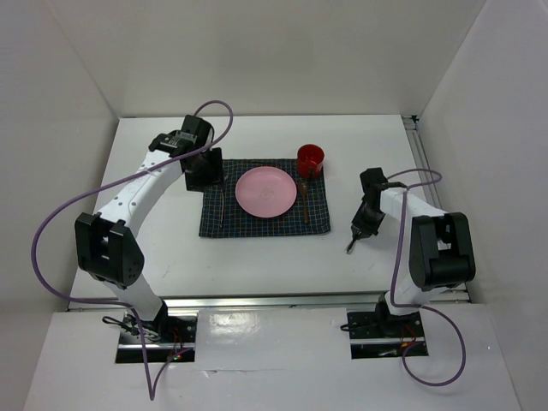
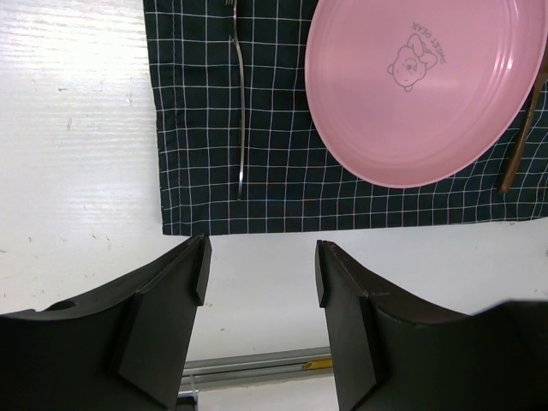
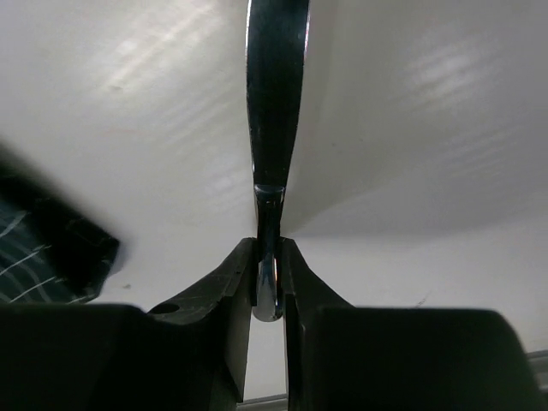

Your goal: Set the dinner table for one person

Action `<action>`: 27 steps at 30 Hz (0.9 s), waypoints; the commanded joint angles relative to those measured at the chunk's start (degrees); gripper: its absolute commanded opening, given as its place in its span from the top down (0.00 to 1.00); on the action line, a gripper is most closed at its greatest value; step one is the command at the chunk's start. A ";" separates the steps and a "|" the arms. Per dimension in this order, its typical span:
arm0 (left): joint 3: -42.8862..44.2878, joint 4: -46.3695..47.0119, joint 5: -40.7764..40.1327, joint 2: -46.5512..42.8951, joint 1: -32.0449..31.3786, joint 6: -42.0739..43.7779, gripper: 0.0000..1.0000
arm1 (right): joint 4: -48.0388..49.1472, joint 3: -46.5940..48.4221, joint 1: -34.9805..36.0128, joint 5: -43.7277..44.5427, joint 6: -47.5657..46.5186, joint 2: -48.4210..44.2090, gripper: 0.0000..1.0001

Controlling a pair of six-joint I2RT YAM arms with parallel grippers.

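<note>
Fingers of right gripper (image 3: 268, 257): pinched on steel utensil (image 3: 276, 103), at bare tabletop (image 1: 257, 265) right of checked cloth (image 1: 257, 227). Left gripper (image 2: 259, 257): fingers spread, empty. Step, judged: placing cutlery. Next: lay utensil beside pink plate (image 1: 266, 192).

the shiny metal thing (image 3: 276, 103) in the right gripper (image 3: 269, 259) runs off the top edge, so its kind is unclear. the checked cloth (image 3: 38, 253) looks blurry.

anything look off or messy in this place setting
Nothing spilled or damaged. One shiny metal utensil is off the dark checked cloth, pinched in the right gripper over the white tabletop beside it.
</note>
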 commanded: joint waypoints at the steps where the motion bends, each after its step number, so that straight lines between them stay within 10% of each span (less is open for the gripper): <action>1: -0.04 0.41 0.18 -1.81 0.36 0.20 0.32 | -0.12 6.64 1.22 -0.61 -7.32 -1.27 1.00; 27: 1.01 -0.11 -1.32 -2.87 0.36 0.20 0.32 | -2.41 34.78 17.84 0.17 -15.51 25.80 1.00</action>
